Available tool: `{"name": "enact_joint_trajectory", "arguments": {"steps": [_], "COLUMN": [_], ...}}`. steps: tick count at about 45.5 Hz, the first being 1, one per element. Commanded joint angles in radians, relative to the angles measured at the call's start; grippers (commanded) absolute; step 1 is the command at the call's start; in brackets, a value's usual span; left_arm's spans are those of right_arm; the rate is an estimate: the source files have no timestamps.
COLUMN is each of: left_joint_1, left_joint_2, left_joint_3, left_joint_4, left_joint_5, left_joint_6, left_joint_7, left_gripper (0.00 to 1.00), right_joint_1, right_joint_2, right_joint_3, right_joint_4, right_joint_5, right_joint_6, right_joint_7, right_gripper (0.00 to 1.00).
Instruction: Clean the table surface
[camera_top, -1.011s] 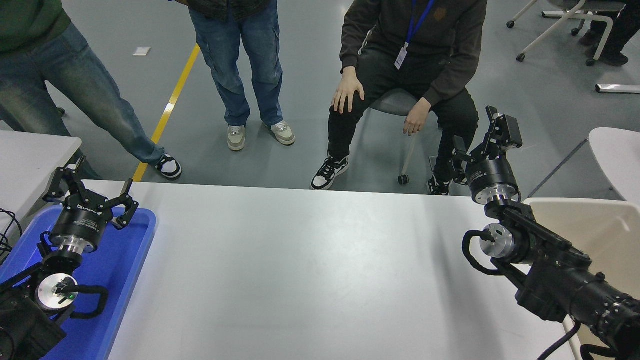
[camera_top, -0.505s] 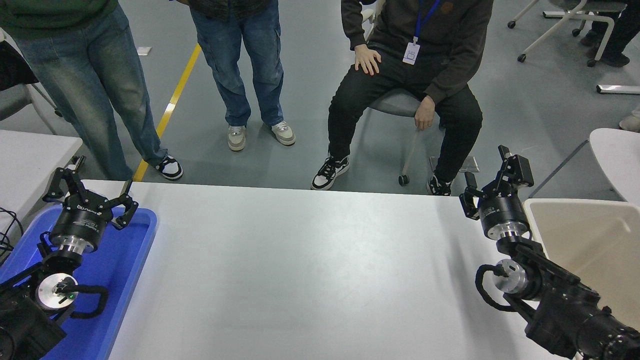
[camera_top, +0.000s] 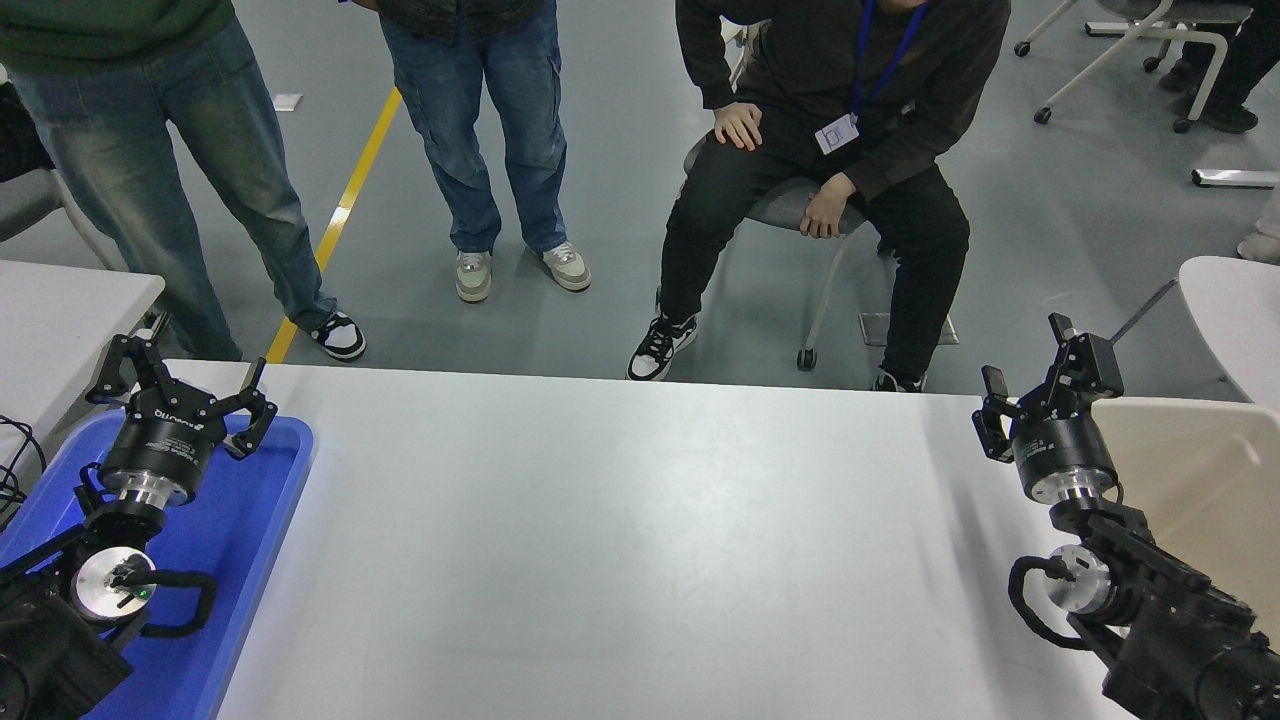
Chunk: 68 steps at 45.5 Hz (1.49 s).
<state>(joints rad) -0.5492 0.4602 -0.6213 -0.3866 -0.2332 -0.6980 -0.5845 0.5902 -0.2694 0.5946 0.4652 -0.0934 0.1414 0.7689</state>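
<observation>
I read the right gripper (camera_top: 1040, 385) spread and empty at 3 o'clock, with the tabletop (camera_top: 620, 540) running long toward 9 o'clock (left gripper (camera_top: 180, 385) parked, spread, over the blue tray (camera_top: 250, 560)).

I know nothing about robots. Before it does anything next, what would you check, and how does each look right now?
1. Table surface free of visible litter: ok.
2. Right gripper open and holding nothing: ok, it hangs near the table's far right corner.
3. Left gripper open, parked over the blue tray: ok.
4. Seated person and two standing people behind the far edge, no hands over the table: ok.
5. Cream bin by the right arm, contents: cannot tell.
</observation>
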Motion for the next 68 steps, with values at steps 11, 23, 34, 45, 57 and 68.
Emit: {"name": "enact_joint_trajectory", "arguments": {"steps": [11, 23, 34, 45, 57, 68], "left_joint_1": [0.0, 0.0, 0.0, 0.0, 0.0, 0.0], "left_joint_2": [0.0, 0.0, 0.0, 0.0, 0.0, 0.0], "left_joint_3": [0.0, 0.0, 0.0, 0.0, 0.0, 0.0], "left_joint_4": [0.0, 0.0, 0.0, 0.0, 0.0, 0.0], "left_joint_5": [0.0, 0.0, 0.0, 0.0, 0.0, 0.0], "left_joint_6": [0.0, 0.0, 0.0, 0.0, 0.0, 0.0], "left_joint_7": [0.0, 0.0, 0.0, 0.0, 0.0, 0.0], "left_gripper": [1.0, 1.0, 1.0, 1.0, 1.0, 1.0], "right_joint_1": [-0.003, -0.001, -0.003, -0.006, -0.009, -0.009], "right_joint_2": [-0.01, -0.01, -0.011, -0.01, -0.013, -0.016], "right_joint_3": [-0.001, -0.002, -0.004, -0.006, -0.007, -0.007], "right_joint_4": [-0.01, -0.011, -0.013, -0.011, -0.014, -0.014], "right_joint_5": [-0.003, -0.006, -0.006, -0.006, -0.017, -0.037], "right_joint_6": [0.02, 0.02, 0.02, 0.02, 0.037, 0.046], "right_joint_7": [0.001, 0.001, 0.001, 0.001, 0.001, 0.001], "right_gripper": [0.99, 0.99, 0.99, 0.99, 0.99, 0.99]}}
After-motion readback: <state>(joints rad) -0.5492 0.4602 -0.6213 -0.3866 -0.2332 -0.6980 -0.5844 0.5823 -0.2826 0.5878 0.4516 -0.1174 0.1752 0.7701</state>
